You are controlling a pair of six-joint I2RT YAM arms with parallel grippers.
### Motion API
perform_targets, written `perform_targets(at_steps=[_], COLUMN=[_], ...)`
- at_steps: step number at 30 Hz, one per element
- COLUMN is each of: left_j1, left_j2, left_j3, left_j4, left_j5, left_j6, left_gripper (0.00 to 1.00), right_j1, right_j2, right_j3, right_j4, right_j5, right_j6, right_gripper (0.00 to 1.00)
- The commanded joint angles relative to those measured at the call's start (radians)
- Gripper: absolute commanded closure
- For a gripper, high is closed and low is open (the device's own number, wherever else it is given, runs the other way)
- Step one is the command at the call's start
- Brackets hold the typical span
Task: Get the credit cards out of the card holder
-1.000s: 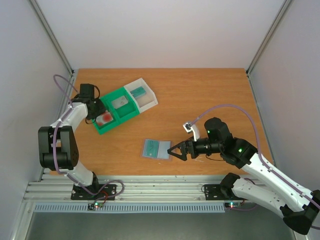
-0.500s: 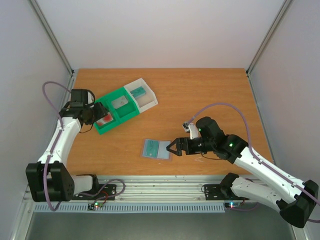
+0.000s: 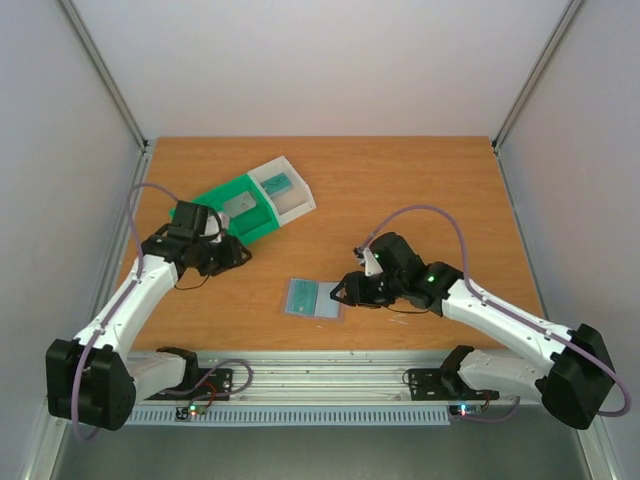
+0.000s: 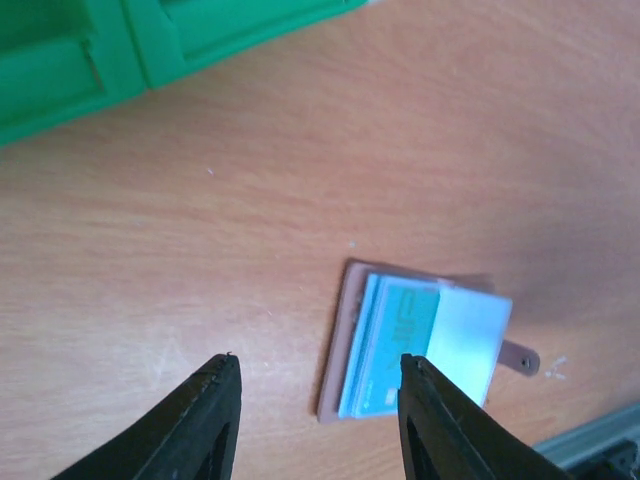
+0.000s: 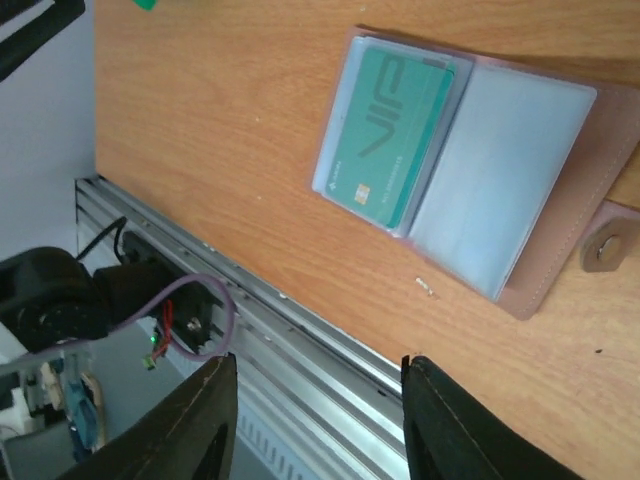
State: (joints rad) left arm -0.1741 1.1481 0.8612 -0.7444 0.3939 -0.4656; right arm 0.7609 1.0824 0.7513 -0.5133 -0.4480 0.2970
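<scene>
Likely robotics lab, white-walled enclosure (image 3: 300,60), aluminium rail (image 3: 330,375)

Only legible txt — "VIP" on teal card (image 5: 388,138) in holder (image 5: 512,175).

the holder (image 5: 500,170) lies open and flat, its pinkish edge and snap tab showing. a teal card (image 5: 390,140) marked vip sits in one clear sleeve. what seems a second teal card (image 3: 278,184) lies in the white end of the tray (image 3: 257,227).
</scene>
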Motion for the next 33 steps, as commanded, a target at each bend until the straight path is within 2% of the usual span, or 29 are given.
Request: perform_targets(at_steps=[1, 3, 8, 20, 27, 33], left_j1=[-0.049, -0.073, -0.13, -0.178, -0.18, -0.183], left_j2=[-0.01, 0.002, 0.036, 0.077, 0.117, 0.164], left_j3=[-0.048, -0.074, -0.132, -0.277, -0.338, -0.353], left_j4=[0.083, 0.12, 0.188, 0.406, 0.502, 0.526], left_j5=[0.073, 0.087, 0.115, 0.207, 0.257, 0.241], left_j6=[-0.026, -0.043, -0.066, -0.138, -0.168, -0.167], left_gripper=[0.56, 0.57, 0.59, 0.62, 0.7, 0.75], right_j1=[0.0, 0.001, 0.002, 0.001, 0.001, 0.001], right_j2=[0.059, 0.099, 0.205, 0.497, 0.579, 0.612], right_j3=[-0.028, -0.036, -0.041, -0.009, 0.008, 0.013], right_j4=[0.131, 0.169, 0.263, 0.45, 0.485, 0.51], right_j5=[-0.014, -0.016, -0.017, -0.031, -0.031, -0.047], right_j6=[0.045, 0.057, 0.063, 0.08, 0.084, 0.081], right_gripper=[0.59, 0.65, 0.71, 0.75, 0.81, 0.81])
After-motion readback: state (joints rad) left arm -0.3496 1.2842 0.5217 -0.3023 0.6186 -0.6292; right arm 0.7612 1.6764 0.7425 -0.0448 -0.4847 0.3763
